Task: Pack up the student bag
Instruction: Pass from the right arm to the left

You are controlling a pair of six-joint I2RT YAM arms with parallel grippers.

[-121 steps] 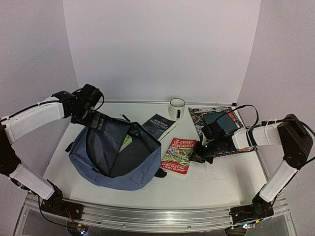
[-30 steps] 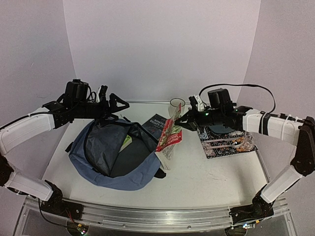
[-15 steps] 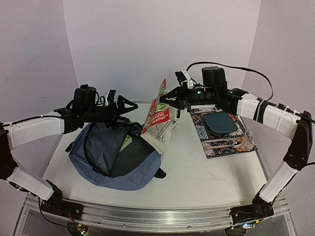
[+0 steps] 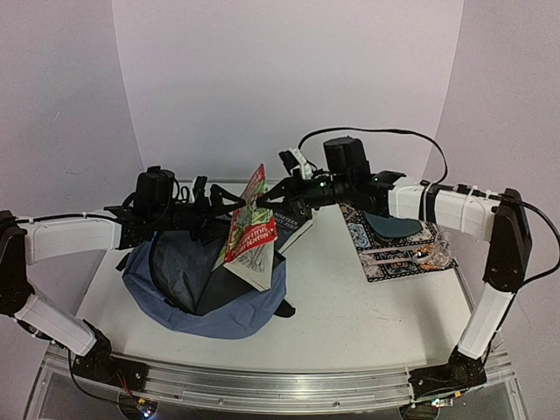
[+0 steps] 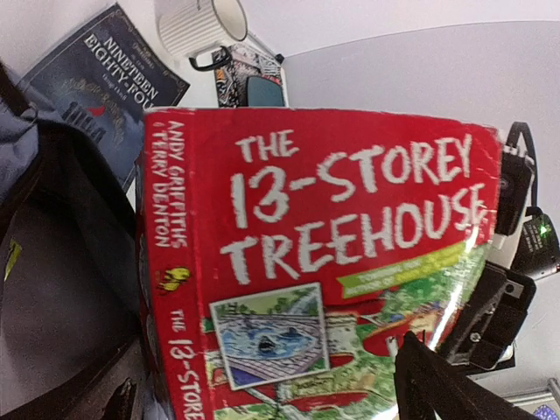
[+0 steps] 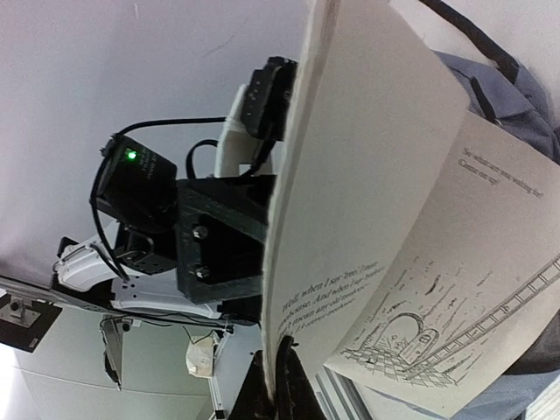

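Noted student bag [image 4: 166,293] lying unzipped on left half of bench [image 4: 376,315], mouth up. Found right end effector [image 4: 269,199] pinched tight on top edge of 13-Storey Treehouse paperback [image 4: 252,232], hung tilted above bag mouth. Logged left end effector [image 4: 216,206] spread wide just beside book, gripping nothing. Judged risk: pages seen fanning loose; could snag bag rim or tear free of thin pinch.

Student bag [image 4: 175,313] slate-blue w/ blk trim; book [image 4: 250,233] red, wht title; mug [image 5: 197,23] wht.
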